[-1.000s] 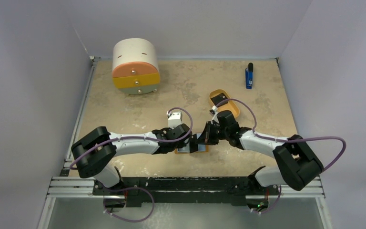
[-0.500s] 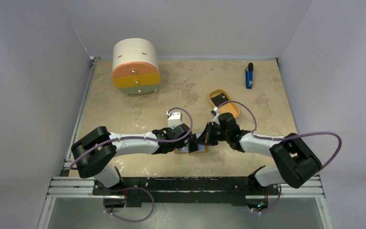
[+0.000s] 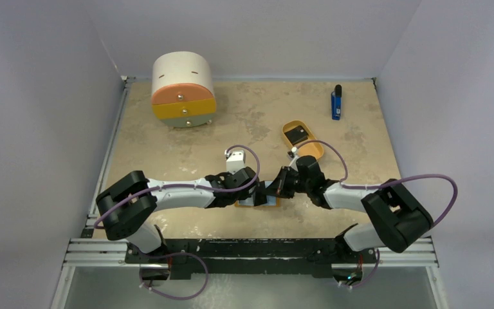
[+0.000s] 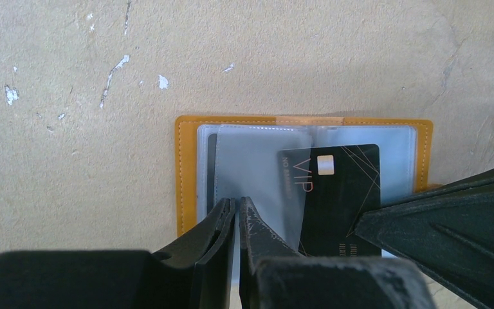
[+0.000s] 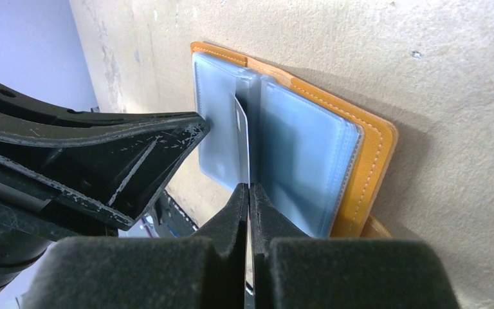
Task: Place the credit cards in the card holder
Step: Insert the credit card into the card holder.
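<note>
1. At the 6 o'clock edge of the counter [image 3: 231, 122], between your two arms, the card holder [image 4: 186, 174] lies open and flat with its pockets up.
2. Your left gripper [image 4: 238, 212] is pressed together on the middle of a clear sleeve [image 4: 257, 161], holding that leaf down. Press it only enough to steady the holder, because more force would likely close the pocket mouth.
3. Your right gripper [image 5: 249, 193] pinches a black credit card [image 4: 338, 193] by its edge. In the left wrist view the card's leading part shows through the sleeve. The rest trails toward 4 o'clock, slightly skewed to the pocket.
4. Square the card first by turning it until its long edge runs parallel to the stitched orange border. Then slide it low and slowly toward 9 o'clock.
5. The likely snag is a corner catching the sleeve seam and buckling it. If the leaf bulges, back out a little and re-aim.
6. Let go only once most of the card is seated. Another black card [image 3: 298, 134] lies in the orange-yellow tray [image 3: 315, 149], at 1 o'clock from the holder.
</note>
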You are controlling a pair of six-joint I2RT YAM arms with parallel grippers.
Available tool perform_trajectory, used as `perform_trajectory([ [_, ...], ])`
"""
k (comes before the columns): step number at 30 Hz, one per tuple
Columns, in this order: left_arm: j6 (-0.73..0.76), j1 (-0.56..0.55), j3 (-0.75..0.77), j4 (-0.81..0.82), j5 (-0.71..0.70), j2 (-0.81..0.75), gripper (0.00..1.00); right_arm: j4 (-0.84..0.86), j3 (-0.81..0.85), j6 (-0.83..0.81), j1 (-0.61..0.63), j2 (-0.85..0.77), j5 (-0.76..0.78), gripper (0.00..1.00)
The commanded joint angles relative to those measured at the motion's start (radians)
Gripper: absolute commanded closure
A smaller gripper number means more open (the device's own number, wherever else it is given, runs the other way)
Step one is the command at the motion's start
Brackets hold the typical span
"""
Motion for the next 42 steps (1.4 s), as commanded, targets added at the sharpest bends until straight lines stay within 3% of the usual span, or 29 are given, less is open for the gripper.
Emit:
perform_trajectory([
  [1, -0.013, 0.005, -0.032, -0.065, -0.001, -0.003, 0.93, 0.015, -0.022, 0.022, 0.001, -0.028, 0.064, 1.00],
  [27, -0.015, 0.005, -0.035, -0.065, 0.002, -0.005, 0.93, 0.085, -0.047, 0.048, 0.001, -0.018, 0.100, 1.00],
  [42, -0.021, 0.005, -0.032, -0.059, 0.007, -0.005, 0.93, 0.144, -0.039, 0.052, 0.018, 0.060, 0.012, 1.00],
])
